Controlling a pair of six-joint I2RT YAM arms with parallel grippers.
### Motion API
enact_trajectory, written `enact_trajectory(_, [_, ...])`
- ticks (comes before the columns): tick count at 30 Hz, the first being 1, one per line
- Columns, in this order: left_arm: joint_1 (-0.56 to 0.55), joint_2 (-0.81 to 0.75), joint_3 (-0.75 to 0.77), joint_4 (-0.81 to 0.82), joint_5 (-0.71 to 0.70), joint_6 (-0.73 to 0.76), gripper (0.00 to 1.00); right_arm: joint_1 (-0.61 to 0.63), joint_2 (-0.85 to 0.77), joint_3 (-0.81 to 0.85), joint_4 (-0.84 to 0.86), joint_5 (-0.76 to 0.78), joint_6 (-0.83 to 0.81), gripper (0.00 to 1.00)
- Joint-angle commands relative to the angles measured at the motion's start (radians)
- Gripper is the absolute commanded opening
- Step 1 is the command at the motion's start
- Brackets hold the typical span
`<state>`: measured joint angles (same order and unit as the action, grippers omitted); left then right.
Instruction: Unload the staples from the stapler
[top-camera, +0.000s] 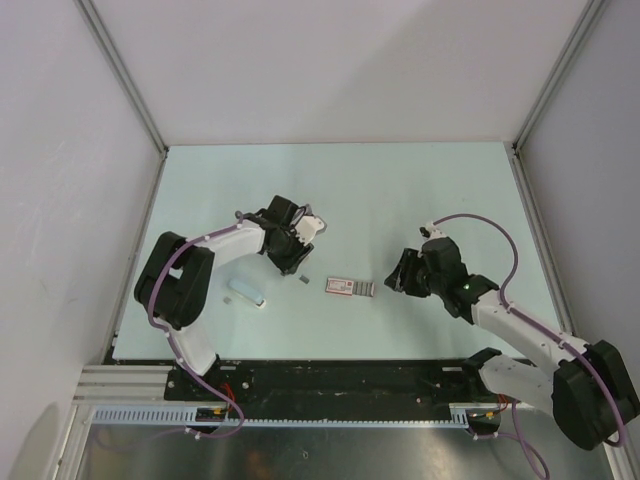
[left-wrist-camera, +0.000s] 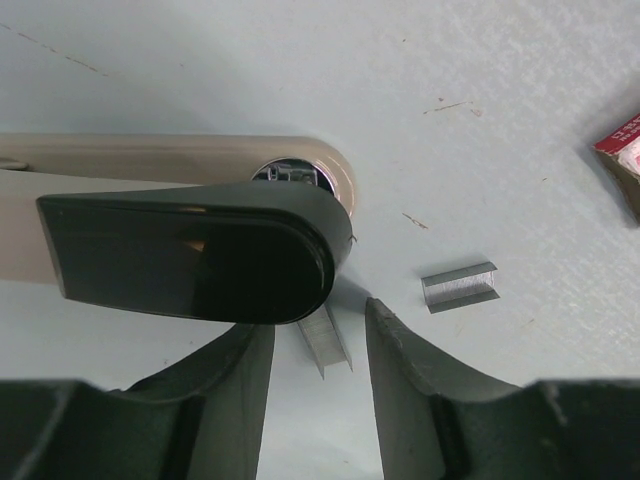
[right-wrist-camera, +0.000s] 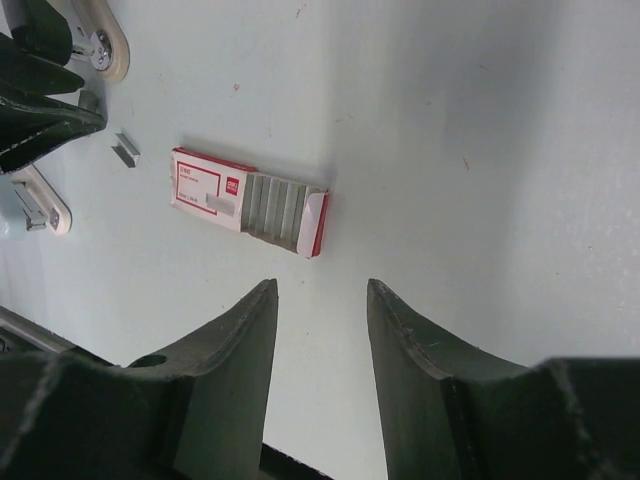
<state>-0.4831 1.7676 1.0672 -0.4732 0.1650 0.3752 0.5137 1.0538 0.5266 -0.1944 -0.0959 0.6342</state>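
Currently I'm seeing the left tool (top-camera: 296, 266) and right tool (top-camera: 392, 280) both spread open above the counter (top-camera: 420, 190).
From overhead, a staple box (top-camera: 350, 287) is lying between them, with loose staples (top-camera: 303, 281) sitting just beside the left tool. Through the left wrist, I'm looking at one strip lying between its parted fingers, another off to the right, and the stapler (left-wrist-camera: 190, 255) resting just beyond the fingertips. Through the right wrist, the fingers are standing apart, facing the staple box.
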Motion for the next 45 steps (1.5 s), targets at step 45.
enact_trajectory(45, [0.007,-0.243,0.466,0.127,0.914,-0.72,0.18,0.114,-0.074,0.282,0.412,-0.285,-0.095,0.6])
